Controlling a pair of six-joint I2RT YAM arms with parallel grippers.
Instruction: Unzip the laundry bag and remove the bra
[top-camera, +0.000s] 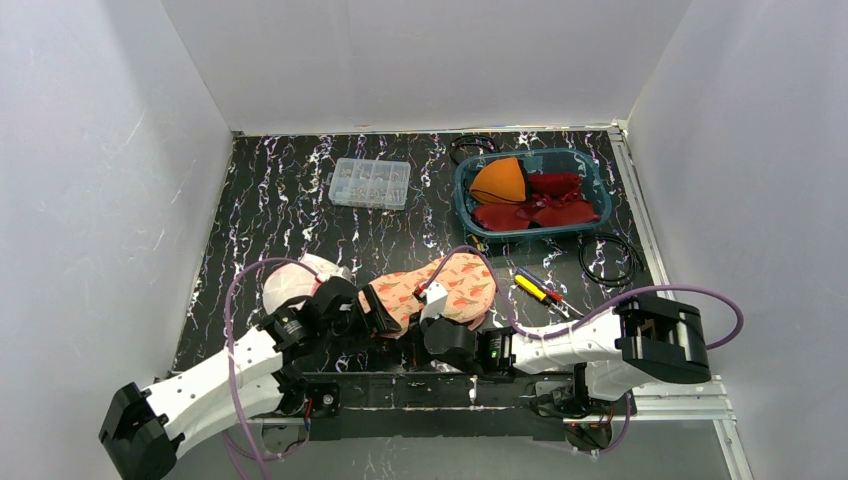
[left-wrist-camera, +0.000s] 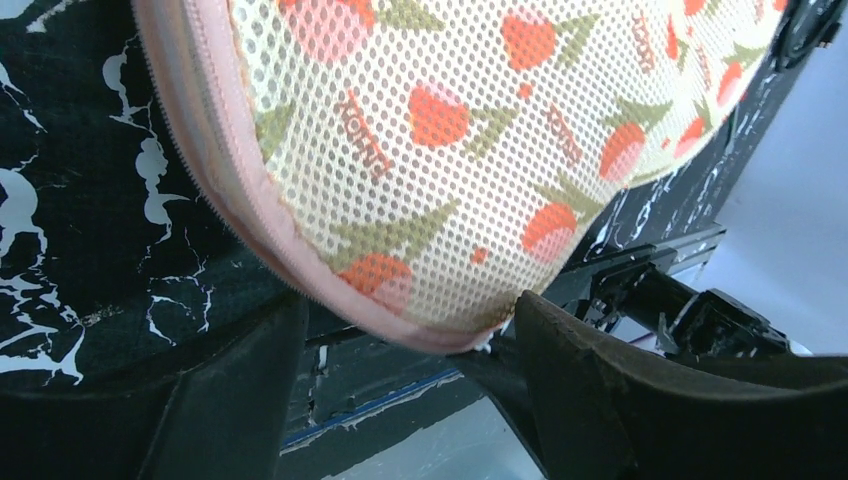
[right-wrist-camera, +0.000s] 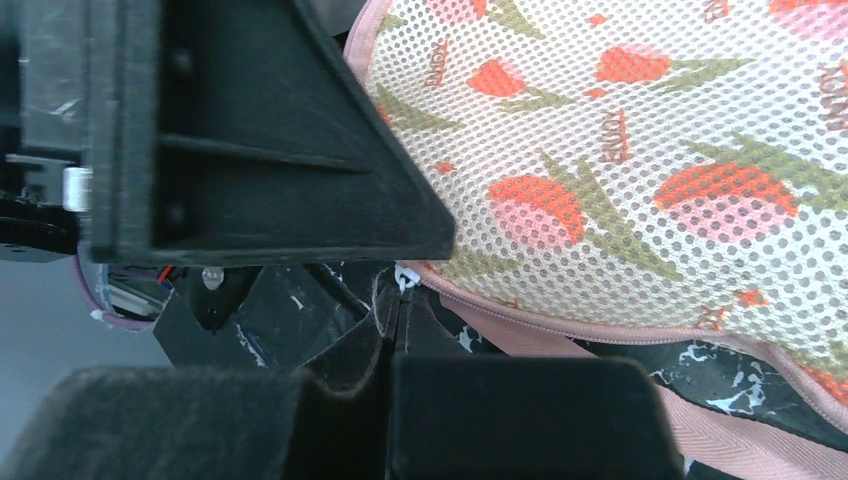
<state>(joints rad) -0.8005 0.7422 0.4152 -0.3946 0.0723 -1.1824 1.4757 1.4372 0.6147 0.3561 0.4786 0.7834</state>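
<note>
Cream mesh laundry bag (top-camera: 440, 290), red floral print, lower centre of overhead frame: zip judged unopened, bra not yet removed; left gripper (left-wrist-camera: 405, 310) released at bag edge; white zip pull (right-wrist-camera: 405, 282) pinched by clenched right gripper (right-wrist-camera: 395, 322).

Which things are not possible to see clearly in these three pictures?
Bra: no view shows it; the printed mesh of the laundry bag hides what is inside.
Zipper pull: right wrist view, tiny, beside the shut right gripper; whether it is pinched is unclear.
Zipper opening: top external view, the right gripper covers the bag's near edge.
Clear box contents: top external view, too small.
</note>
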